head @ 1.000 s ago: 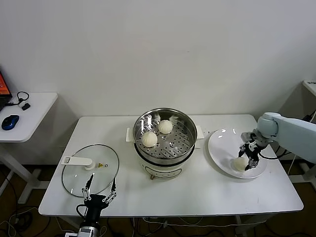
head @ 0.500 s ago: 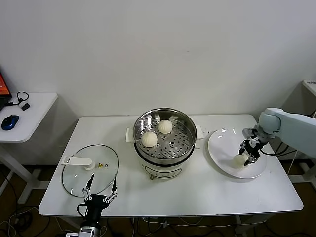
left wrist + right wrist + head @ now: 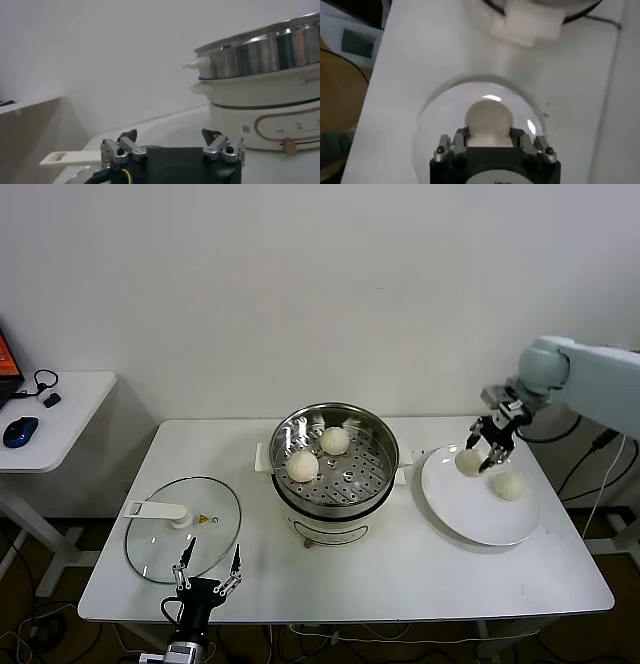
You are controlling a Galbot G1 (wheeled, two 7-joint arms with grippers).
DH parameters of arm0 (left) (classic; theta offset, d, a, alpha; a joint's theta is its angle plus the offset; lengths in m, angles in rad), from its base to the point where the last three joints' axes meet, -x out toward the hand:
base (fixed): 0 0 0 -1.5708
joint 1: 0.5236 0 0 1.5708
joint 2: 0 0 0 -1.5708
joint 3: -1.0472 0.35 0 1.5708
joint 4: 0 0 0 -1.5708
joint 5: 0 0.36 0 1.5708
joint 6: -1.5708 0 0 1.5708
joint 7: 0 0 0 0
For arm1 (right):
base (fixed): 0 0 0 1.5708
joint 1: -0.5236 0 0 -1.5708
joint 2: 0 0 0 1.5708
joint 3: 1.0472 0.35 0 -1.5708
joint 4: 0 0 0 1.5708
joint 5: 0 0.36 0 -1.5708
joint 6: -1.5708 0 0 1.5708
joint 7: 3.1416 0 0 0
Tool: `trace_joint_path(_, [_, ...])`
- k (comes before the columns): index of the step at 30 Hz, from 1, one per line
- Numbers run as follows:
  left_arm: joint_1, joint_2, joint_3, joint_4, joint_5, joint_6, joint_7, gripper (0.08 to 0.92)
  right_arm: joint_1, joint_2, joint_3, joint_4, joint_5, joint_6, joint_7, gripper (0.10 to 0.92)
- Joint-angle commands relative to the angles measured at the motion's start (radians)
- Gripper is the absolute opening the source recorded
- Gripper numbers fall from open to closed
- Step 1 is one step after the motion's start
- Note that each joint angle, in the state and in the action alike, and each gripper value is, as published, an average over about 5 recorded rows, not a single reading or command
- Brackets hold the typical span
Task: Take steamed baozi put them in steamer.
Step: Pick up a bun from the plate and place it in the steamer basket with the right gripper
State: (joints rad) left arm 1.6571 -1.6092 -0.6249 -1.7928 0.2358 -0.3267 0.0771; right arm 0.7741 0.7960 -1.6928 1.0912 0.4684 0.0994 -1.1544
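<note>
The steamer [image 3: 335, 469] stands mid-table with two baozi [image 3: 302, 466] [image 3: 335, 441] on its perforated tray. My right gripper [image 3: 482, 452] is shut on a third baozi [image 3: 465, 463] and holds it above the left part of the white plate [image 3: 470, 519]. A fourth baozi [image 3: 508, 485] lies on the plate. In the right wrist view the held baozi [image 3: 488, 119] sits between the fingers [image 3: 461, 137] over the plate [image 3: 442, 110]. My left gripper [image 3: 205, 579] is open and empty at the table's front edge, as the left wrist view [image 3: 172, 141] shows too.
A flat glass lid [image 3: 183, 529] with a white handle lies on the table's left part, just behind my left gripper. The steamer's side [image 3: 260, 55] fills the right part of the left wrist view. A side table [image 3: 50, 414] with a mouse stands at far left.
My right gripper has risen off the plate with a baozi and moved up and left toward the steamer. A second baozi now shows on the plate. The left arm stayed put.
</note>
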Motion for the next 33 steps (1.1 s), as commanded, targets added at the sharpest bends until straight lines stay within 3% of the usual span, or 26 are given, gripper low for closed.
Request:
trace_joint_path(1, [-0.001, -0.019, 0.0, 0.003, 0.001, 0.001, -0.003, 0.823, 0.205, 0.14, 0.004, 0.011, 0.081, 0.202, -0.068, 0.568])
trace_joint_path(8, [-0.003, -0.021, -0.003, 0.007, -0.002, 0.001, -0.005, 0.823, 0.211, 0.235, 0.067, 0.044, -0.012, 0.53, -0.065, 0.566])
trace_joint_path(15, [-0.004, -0.025, -0.001, 0.008, -0.004, 0.001, -0.006, 0.823, 0.162, 0.306, 0.071, 0.137, -0.027, 0.557, -0.014, 0.56])
trace_joint_path(33, [-0.001, -0.023, -0.006, -0.001, -0.008, 0.001, -0.007, 0.823, -0.034, 0.425, 0.081, 0.098, -0.22, 0.562, 0.022, 0.601])
